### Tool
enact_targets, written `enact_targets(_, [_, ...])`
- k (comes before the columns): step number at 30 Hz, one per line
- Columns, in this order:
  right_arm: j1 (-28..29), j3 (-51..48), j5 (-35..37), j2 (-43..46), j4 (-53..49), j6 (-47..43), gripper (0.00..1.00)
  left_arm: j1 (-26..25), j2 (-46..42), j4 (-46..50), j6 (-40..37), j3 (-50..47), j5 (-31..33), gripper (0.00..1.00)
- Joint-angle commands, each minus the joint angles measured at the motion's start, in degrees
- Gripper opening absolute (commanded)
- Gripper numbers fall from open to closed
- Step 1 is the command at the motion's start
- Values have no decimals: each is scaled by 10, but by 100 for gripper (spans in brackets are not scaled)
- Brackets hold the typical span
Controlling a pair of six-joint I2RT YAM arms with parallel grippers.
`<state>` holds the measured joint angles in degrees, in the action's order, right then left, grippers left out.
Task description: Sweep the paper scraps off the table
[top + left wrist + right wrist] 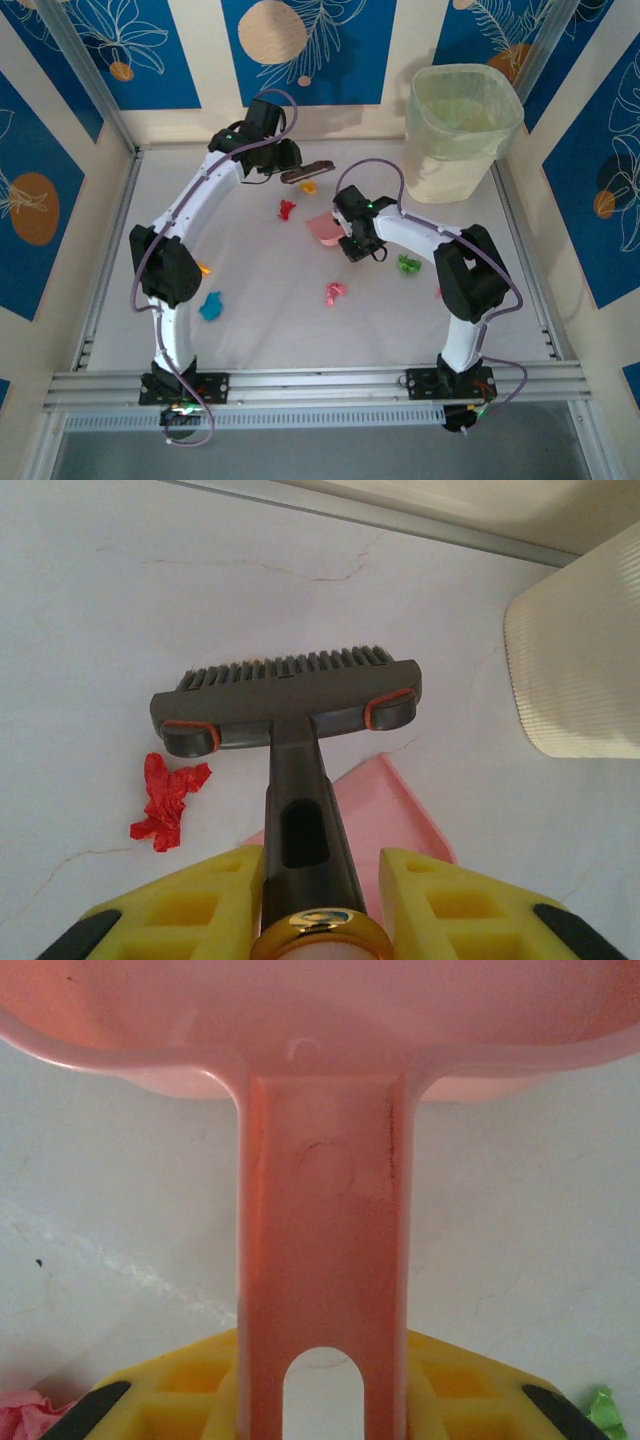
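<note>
Brush [308, 172] and dustpan [322, 228] both gripped; paper scraps [288, 209] loose on tabletop [260, 330].
Top: left hand [287, 166] clamped on black brush at far side; right hand [352, 240] clamped on pink dustpan mid-tabletop; paper scraps scattered around both, one red near dustpan, one blue beside left arm; bin [460, 130] at far right. Left wrist: brush handle pinched between yellow fingers [200, 910], red scrap just beside bristle head. Right wrist: dustpan handle held between fingers; pink and green scraps at lower corners.

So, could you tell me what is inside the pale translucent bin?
The pale translucent bin shows yellow-green inner walls; its near wall covers the bottom, so any contents cannot be seen.
</note>
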<state>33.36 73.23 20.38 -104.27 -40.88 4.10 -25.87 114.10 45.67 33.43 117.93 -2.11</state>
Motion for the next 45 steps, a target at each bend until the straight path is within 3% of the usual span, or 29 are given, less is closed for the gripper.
enact_targets(1, [-1,9,0,-19,7,7,0,4,10,-26,-18,30,7,0])
enact_targets(12, [-1,-5,13,-28,37,13,0,7,71,-10,-16,65,-3,0])
enact_targets(19, [-5,-11,14,-25,46,15,0,4,77,19,-6,67,-70,0])
enact_targets(38, [-41,-44,4,-20,67,58,0,-16,-45,54,12,-84,-234,0])
enact_targets(45, [-33,-66,22,-1,87,60,0,-15,-96,35,29,-118,-226,0])
